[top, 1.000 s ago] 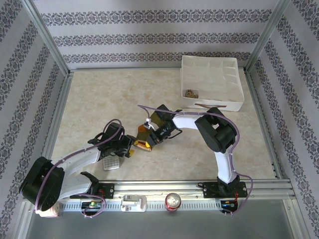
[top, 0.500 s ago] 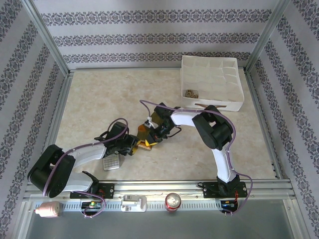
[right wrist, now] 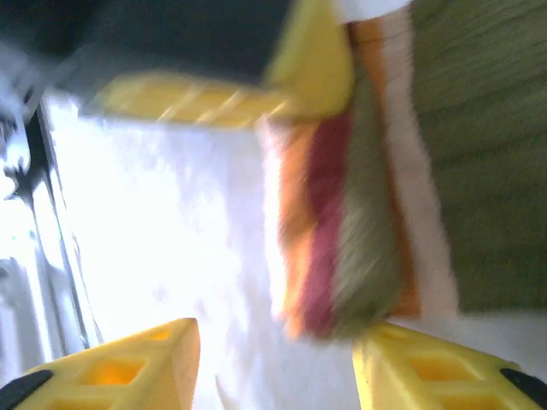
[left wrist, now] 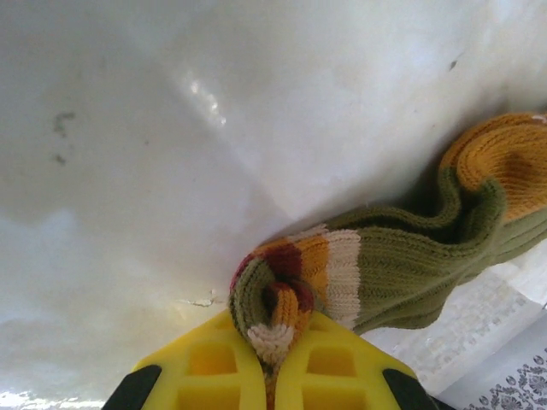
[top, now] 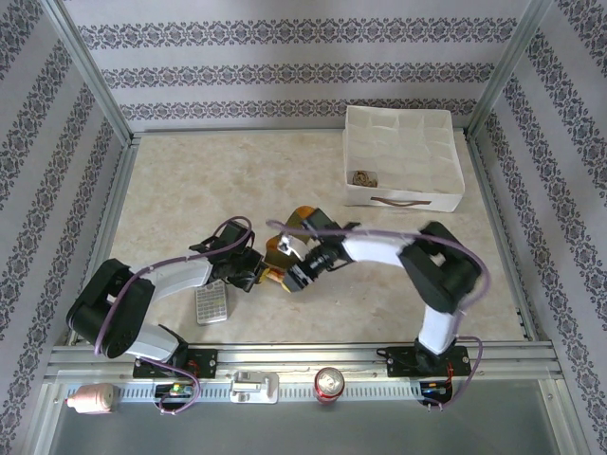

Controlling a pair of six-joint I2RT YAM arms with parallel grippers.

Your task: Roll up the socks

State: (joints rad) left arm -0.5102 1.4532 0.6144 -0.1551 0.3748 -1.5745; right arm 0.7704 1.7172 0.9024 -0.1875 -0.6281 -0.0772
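The olive green sock (left wrist: 402, 273) lies on the pale table, its striped cuff folded over and its orange end (left wrist: 504, 162) at the far right. My left gripper (left wrist: 273, 367) is shut on that striped cuff, the yellow fingers (left wrist: 214, 367) pressed together around it. My right gripper (right wrist: 278, 367) stands open just in front of the same striped cuff (right wrist: 342, 239), blurred, with nothing between its fingers. In the top view the two grippers (top: 254, 275) (top: 294, 273) meet at the socks (top: 283, 254) in the table's middle. I cannot make out the argyle sock.
A grey calculator (top: 212, 303) lies just beside the left arm. A white divided box (top: 403, 156) stands at the back right with a small item (top: 363, 177) inside. A drink can (top: 329, 382) stands on the front rail.
My left gripper reached right and shut on the sock's striped cuff. My right gripper let go of the sock, opened and rose a little, and its arm stretched out.
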